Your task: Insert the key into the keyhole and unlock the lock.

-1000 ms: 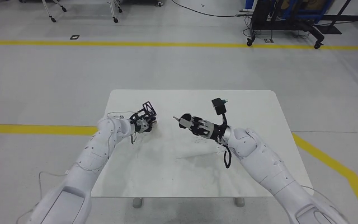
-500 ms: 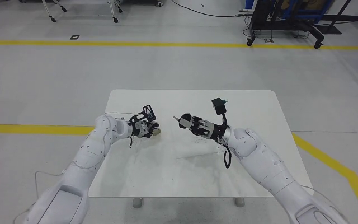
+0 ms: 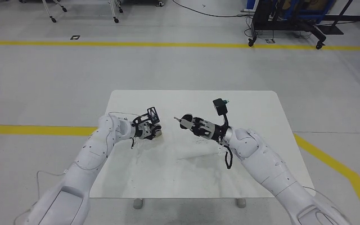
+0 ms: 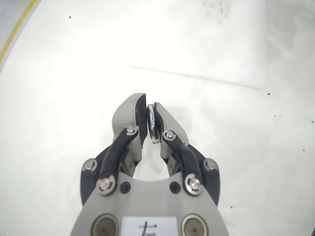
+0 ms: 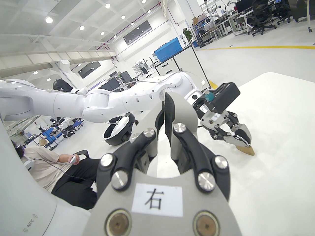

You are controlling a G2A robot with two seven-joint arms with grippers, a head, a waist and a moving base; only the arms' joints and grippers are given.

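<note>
Padlock [image 5: 246, 149] is in the left end effector [image 4: 148, 104], whose fingers are slightly open around the silver shackle [image 4: 151, 126]. The brass body pokes out below the fingertips, low over the white bench [image 3: 253, 107]; whether it touches the surface cannot be told. In the top view this end effector sits over the bench's left half. The right end effector [image 5: 164, 104] hovers above the bench's middle, near the padlock but apart from it, its tip turned toward it. Its fingers are pressed together, and a thin metal piece, apparently the key [image 3: 176, 118], sticks out from them toward the padlock.
</note>
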